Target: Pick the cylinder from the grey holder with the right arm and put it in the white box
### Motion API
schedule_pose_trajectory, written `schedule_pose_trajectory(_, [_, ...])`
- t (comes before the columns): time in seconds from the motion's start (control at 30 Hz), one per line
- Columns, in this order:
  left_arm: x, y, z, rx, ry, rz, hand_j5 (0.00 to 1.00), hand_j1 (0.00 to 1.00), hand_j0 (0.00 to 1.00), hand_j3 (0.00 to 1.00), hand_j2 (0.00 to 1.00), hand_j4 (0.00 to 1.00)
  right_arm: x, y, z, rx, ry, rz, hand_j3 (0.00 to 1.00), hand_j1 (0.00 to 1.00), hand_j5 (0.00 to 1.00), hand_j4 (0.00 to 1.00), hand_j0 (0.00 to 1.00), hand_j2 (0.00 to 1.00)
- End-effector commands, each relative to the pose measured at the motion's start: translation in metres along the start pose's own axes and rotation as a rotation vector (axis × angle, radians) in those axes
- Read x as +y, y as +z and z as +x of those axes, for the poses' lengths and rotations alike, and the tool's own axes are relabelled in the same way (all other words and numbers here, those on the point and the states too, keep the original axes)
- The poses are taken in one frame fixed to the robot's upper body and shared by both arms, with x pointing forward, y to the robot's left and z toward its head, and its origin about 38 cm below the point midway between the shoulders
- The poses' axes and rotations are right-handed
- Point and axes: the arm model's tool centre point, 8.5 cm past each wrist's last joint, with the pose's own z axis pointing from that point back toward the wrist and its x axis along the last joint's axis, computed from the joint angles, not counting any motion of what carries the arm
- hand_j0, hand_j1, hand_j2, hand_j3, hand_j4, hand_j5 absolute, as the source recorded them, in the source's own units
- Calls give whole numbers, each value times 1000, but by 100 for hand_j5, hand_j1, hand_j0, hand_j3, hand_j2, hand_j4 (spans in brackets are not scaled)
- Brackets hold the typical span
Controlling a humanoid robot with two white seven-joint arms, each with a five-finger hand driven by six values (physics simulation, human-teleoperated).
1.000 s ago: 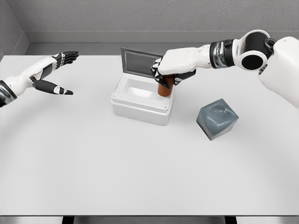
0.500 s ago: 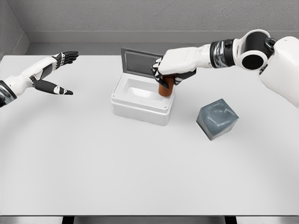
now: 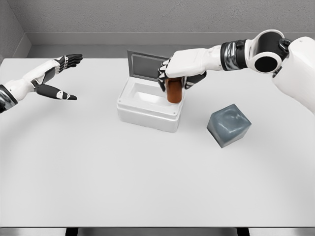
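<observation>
Right hand (image 3: pixel 178 69) closed around the top of the brown cylinder (image 3: pixel 174 91), fingers wrapped down its sides; most of the body shows in front of the palm. Cylinder tilted, its body swung out from under the hand toward the near side.

It sits over the right end of the white box (image 3: pixel 149 106), above or just inside the right wall. Cannot tell whether its base is clear of the rim or already below it. Box cavity lies to the left of the cylinder; the release likely needs a small shift left so the base clears the wall. Box lid (image 3: pixel 145 65) stands open on the far side, just behind the hand.

Grey holder (image 3: pixel 229 125) empty, right of the box and nearer, well apart from the hand.

Left hand (image 3: pixel 59 74) at far left above the bench (image 3: pixel 147 187), fingers spread, holding nothing. Right is the nearer hand by far.

Cylinder top and thumb contact hidden by the palm.
</observation>
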Motion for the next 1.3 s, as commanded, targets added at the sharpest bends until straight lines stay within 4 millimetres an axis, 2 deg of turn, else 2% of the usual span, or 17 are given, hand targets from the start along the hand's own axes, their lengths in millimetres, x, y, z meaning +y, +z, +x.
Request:
schedule_pose_trajectory(0.0, [1,0,0,-3,6,6,100,100,100,100,100,100,-1,0,0,0,-3,-4,100,100,100,100,100,100])
schedule_pose_trajectory(0.13, [1,0,0,-3,6,6,100,100,100,100,100,100,-19,3,6,-12,33,-33,100,100,100,100,100,100])
schedule_pose_trajectory(0.2, [1,0,0,-3,6,6,100,100,100,100,100,100,-48,28,-1,24,56,-126,100,100,100,100,100,100])
schedule_pose_trajectory(0.3, [1,0,0,-3,6,6,100,100,100,100,100,100,-53,79,-22,116,25,-210,100,100,100,100,100,100])
schedule_pose_trajectory(0.37, [2,0,1,-4,5,7,100,100,100,100,100,100,-23,119,-39,198,-46,-231,100,100,100,100,100,100])
schedule_pose_trajectory(0.43, [1,0,1,-5,4,5,100,100,100,100,100,100,24,155,-51,285,-129,-200,100,100,100,100,100,100])
schedule_pose_trajectory(0.47, [4,-1,4,-7,-4,6,100,100,100,100,100,100,50,166,-52,313,-174,-182,100,100,100,100,100,100])
schedule_pose_trajectory(0.5, [6,-5,9,-24,-5,8,100,100,100,100,100,100,59,179,-53,342,-188,-179,100,100,100,100,100,100])
schedule_pose_trajectory(0.53, [-2,-21,19,-70,-2,-8,100,100,100,100,100,100,60,191,-55,365,-189,-187,100,100,100,100,100,100])
schedule_pose_trajectory(0.57, [-2,-37,36,-127,-9,-11,100,100,100,100,100,100,65,192,-54,367,-198,-185,100,100,100,100,100,100])
schedule_pose_trajectory(0.6, [-5,-45,41,-147,-12,-15,100,100,100,100,100,100,68,190,-54,365,-204,-181,100,100,100,100,100,100])
schedule_pose_trajectory(0.7, [8,-70,72,-205,-59,-15,100,100,100,100,100,100,78,186,-52,358,-223,-171,100,100,100,100,100,100])
schedule_pose_trajectory(0.77, [-12,-97,81,-219,-93,-72,100,100,100,100,100,100,83,184,-51,355,-232,-164,100,100,100,100,100,100])
schedule_pose_trajectory(0.83, [-23,-109,85,-235,-89,-90,100,100,100,100,100,100,85,188,-51,363,-232,-156,100,100,100,100,100,100])
schedule_pose_trajectory(1.0, [-27,-113,89,-249,-91,-101,100,100,100,100,100,100,83,181,-45,338,-215,-145,100,100,100,100,100,100])
schedule_pose_trajectory(1.1, [-35,-115,87,-244,-95,-124,100,100,100,100,100,100,93,169,-41,313,-226,-105,100,100,100,100,100,100])
schedule_pose_trajectory(1.27, [-42,-117,84,-236,-88,-140,100,100,100,100,100,100,95,169,-40,311,-229,-101,100,100,100,100,100,100])
